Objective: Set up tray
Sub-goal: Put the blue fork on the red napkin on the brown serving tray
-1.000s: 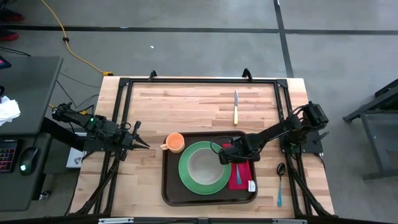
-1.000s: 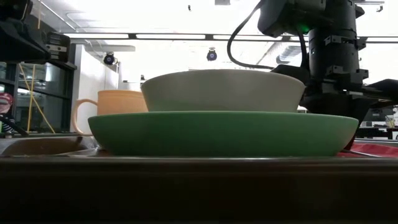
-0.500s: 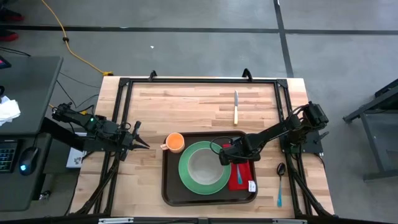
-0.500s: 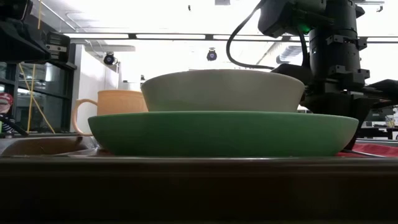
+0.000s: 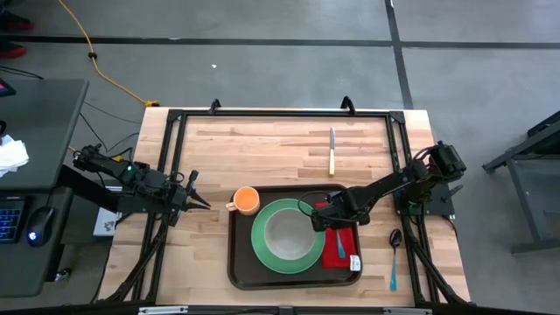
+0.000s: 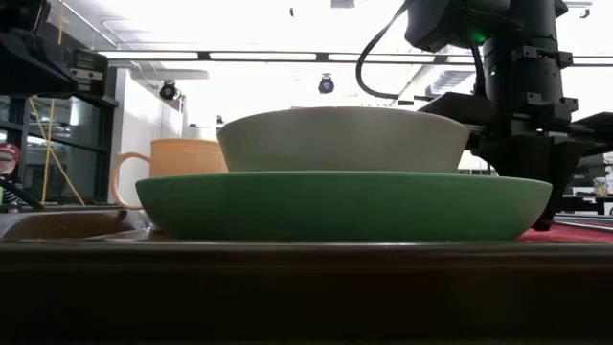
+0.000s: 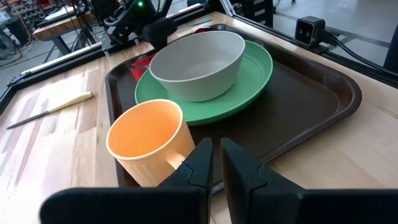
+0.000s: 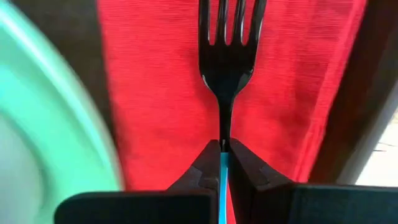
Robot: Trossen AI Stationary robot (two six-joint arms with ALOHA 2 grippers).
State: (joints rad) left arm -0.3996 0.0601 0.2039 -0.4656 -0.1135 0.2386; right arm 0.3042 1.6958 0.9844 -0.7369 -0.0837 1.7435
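Clamping the fork (image 8: 225, 68) by its blue handle, the right tool (image 5: 330, 223) is hovering over the red napkin (image 5: 343, 248) at lower centre-right of the tray (image 5: 241, 267), apparently to lay it beside the green plate (image 5: 262, 249), while the left tool (image 5: 203, 206), slightly open and holding nothing, is waiting at the surface's left edge.

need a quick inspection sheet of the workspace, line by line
surface: wooden table, black frame round it
job's things: tray holds green plate with grey bowl, red napkin; orange mug at its corner
clutter: knife and spoon lie on the wood, off the tray
grippers: right gripper over the napkin, jaws shut on fork; left gripper waits by the table's left edge, jaws slightly open, empty
cables: yellow cable on the floor
surroundings: desk with mouse beside the table
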